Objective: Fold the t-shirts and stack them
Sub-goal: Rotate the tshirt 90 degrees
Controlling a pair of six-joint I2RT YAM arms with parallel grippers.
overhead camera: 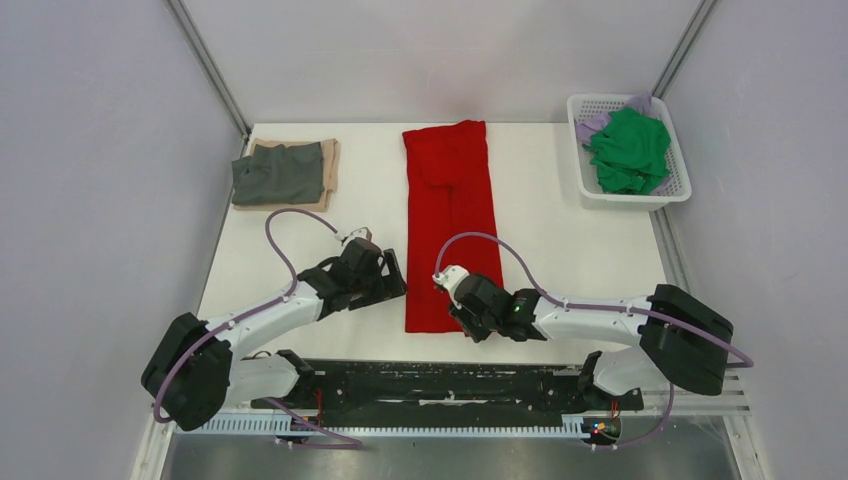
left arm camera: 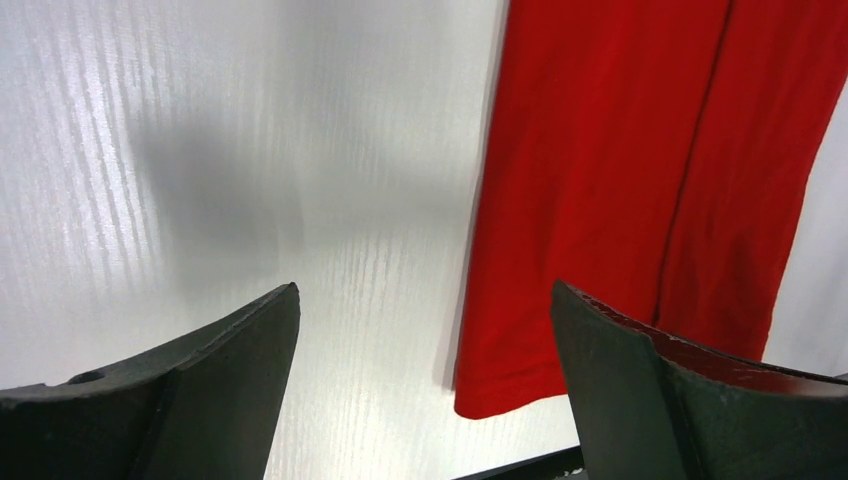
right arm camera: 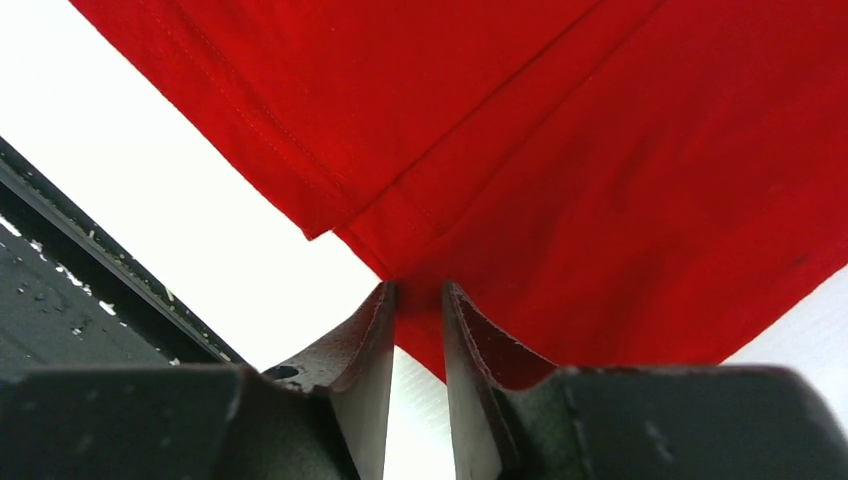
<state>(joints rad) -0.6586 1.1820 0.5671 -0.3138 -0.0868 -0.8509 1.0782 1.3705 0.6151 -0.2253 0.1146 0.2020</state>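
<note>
Now right end effector point(right arm camera: 418, 292) is closing at the near hem of the red t-shirt point(right arm camera: 560, 150); left end effector point(left arm camera: 425, 287) gapes wide.

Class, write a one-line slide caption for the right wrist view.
Right gripper, jaws nearly together, poised at the near hem of the red t-shirt on the white table.

Left arm point(overhead camera: 262, 318) and right arm point(overhead camera: 590, 318) — white links, black joints, lilac cables.
</note>
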